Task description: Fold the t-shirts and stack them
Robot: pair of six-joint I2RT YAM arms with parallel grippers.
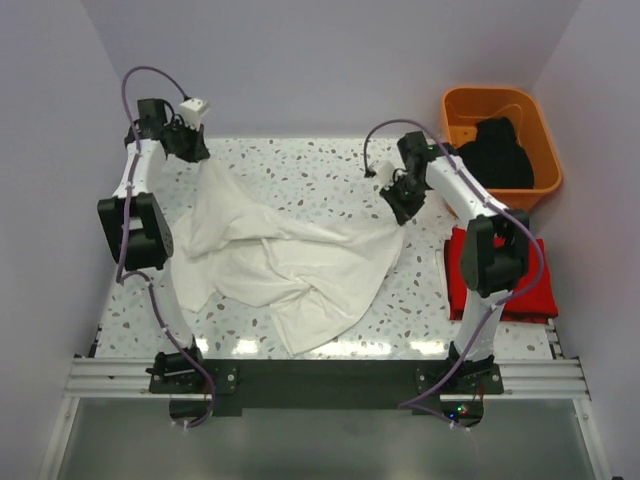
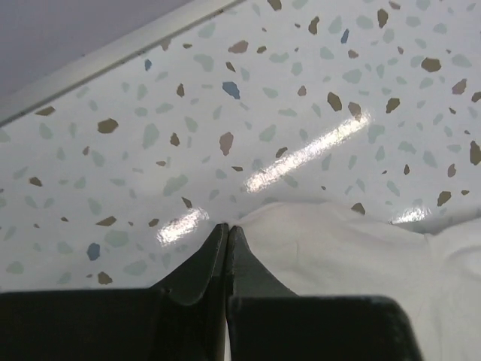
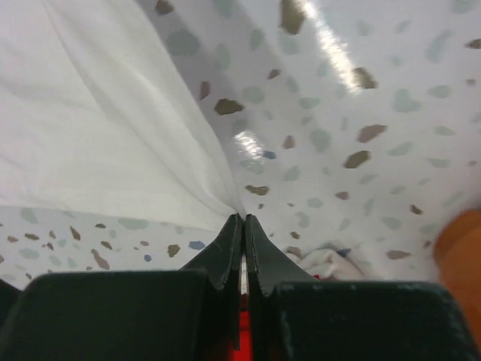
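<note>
Two hands grip one white t-shirt point(image 1: 280, 260), which lies crumpled on the table point(image 1: 300, 165) between them. The left hand point(image 2: 227, 228) is clenched at its corner, and the right hand point(image 3: 243, 218) is clamped on its edge. A red t-shirt point(image 1: 530, 300) lies right of that hand. Beyond it, an orange tub point(image 1: 492, 93) holds the black t-shirt point(image 1: 500, 150).

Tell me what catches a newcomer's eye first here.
A crumpled white t-shirt sprawls across the table, its far corners pinched by the left tool and the right tool. At far right a black t-shirt sits in an orange tub; a red t-shirt lies folded nearer, under the right arm.
</note>
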